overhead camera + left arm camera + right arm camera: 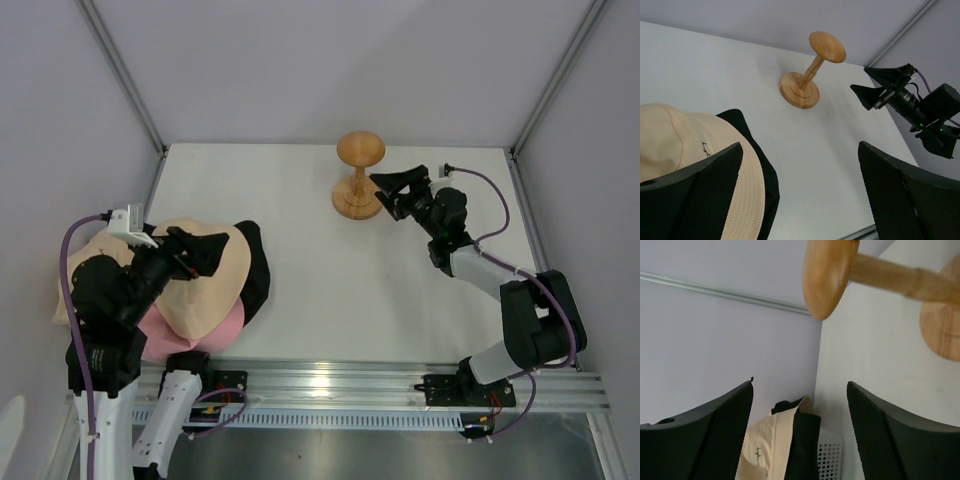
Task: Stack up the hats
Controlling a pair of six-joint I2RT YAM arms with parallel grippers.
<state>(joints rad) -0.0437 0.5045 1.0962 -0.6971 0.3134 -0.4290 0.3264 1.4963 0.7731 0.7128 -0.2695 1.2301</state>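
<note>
On the table (400, 290), the hats are heaped well left of the stand (358, 178) — cream hat (222, 275) on top, black hat (258, 270) and pink hat (228, 328) beneath, overlapped rather than nested. If only the cream brim is pinched, the heap may be dragged askew. The left gripper (195, 250) is held wide open over the cream hat, nothing gripped. The right gripper (393, 190) — fingers parted, empty — is poised just right of the stand, which could be toppled by a careless swing.
</note>
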